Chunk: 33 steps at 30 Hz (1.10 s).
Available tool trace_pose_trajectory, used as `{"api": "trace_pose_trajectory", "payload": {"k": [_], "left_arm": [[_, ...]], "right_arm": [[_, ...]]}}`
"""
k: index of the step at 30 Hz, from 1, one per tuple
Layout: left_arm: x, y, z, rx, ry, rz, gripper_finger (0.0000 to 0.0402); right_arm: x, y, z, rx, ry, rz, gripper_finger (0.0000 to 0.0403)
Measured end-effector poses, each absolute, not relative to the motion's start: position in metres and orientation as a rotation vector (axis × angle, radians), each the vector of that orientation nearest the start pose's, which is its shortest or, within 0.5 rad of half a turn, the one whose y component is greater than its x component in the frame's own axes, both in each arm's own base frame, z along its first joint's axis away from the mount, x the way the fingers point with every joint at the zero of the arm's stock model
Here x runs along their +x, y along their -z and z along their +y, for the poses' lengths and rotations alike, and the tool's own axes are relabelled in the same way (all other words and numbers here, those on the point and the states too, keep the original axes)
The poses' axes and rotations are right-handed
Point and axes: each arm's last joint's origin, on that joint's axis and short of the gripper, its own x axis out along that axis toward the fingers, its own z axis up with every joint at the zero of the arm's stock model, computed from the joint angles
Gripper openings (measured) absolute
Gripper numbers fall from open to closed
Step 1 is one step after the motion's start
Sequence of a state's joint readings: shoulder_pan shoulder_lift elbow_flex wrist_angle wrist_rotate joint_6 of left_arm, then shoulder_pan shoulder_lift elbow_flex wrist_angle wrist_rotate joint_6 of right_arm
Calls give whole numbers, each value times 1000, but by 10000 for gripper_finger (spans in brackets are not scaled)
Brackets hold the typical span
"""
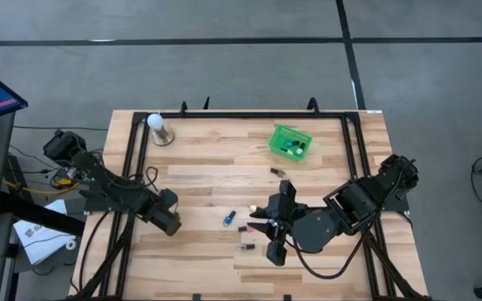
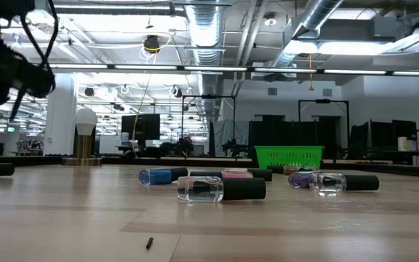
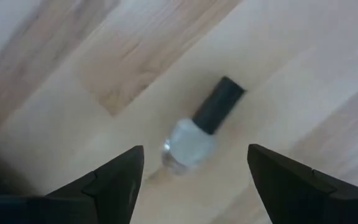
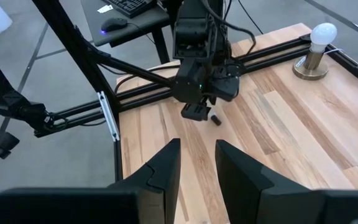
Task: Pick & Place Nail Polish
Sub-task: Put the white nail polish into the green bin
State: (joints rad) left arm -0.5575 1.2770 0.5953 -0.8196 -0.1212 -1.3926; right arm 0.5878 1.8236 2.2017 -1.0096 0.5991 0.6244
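A pale nail polish bottle with a dark cap lies on its side on the wooden table. My left gripper hangs open above it, pointing down, one finger on either side and neither touching it. From above, that gripper hides the bottle at the table's left. My right gripper is raised over the table's middle and aimed toward the left arm. Its fingers stand a little apart with nothing between them. A blue bottle, a pink one and a clear one lie near it.
A green basket holding bottles sits at the far right of the table, with a dark bottle lying in front of it. A white ball-topped stand is at the far left corner. Black rails run along the table's sides.
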Motion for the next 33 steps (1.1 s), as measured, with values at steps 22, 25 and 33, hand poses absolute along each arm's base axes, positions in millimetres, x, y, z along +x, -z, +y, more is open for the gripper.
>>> {"api": "trace_pose_trajectory", "payload": {"k": [22,25,33], "left_arm": [[141,-126,-84,-460,-458,1396,151],[141,-125,-84,-458,-455,1390,121],[142,-136,-84,-537,-405,1283,68]], "right_arm": [[315,-451,186,262,183,493,93],[316,-451,185,261,189,493,93],[320,-451,177,268,213,489,93]]}}
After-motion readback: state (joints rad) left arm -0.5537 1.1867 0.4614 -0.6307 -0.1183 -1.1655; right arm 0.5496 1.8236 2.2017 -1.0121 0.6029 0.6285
